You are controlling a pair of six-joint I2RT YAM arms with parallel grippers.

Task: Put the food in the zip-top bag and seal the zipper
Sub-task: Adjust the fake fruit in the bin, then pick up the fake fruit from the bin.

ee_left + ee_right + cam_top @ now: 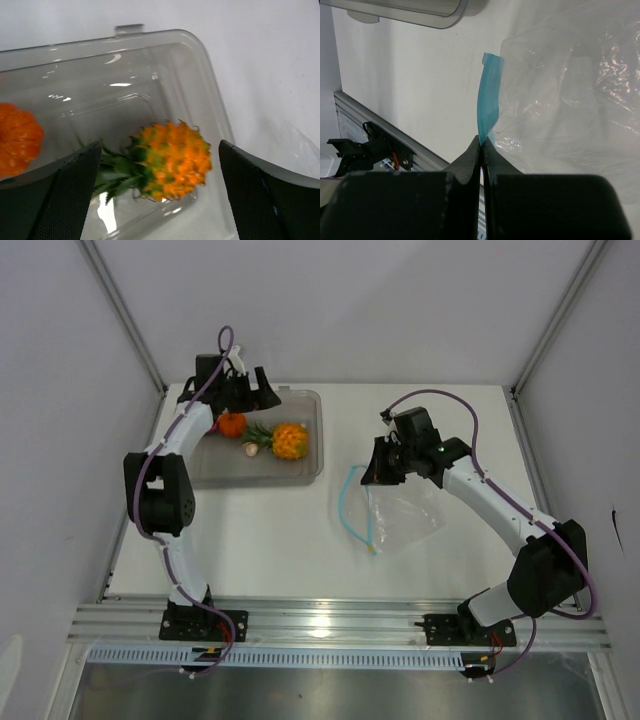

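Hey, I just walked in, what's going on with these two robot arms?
The left gripper is open over the spiky orange-yellow toy pineapple, which lies in the translucent rectangular plastic tray beside a round orange toy fruit. The right gripper is shut on the light blue zipper strip of the crinkly clear plastic bag. No food shows in the bag yet.

Table (pixel 270 540) carries a tray (pixel 305 410) and zip-top bag (pixel 410 510).
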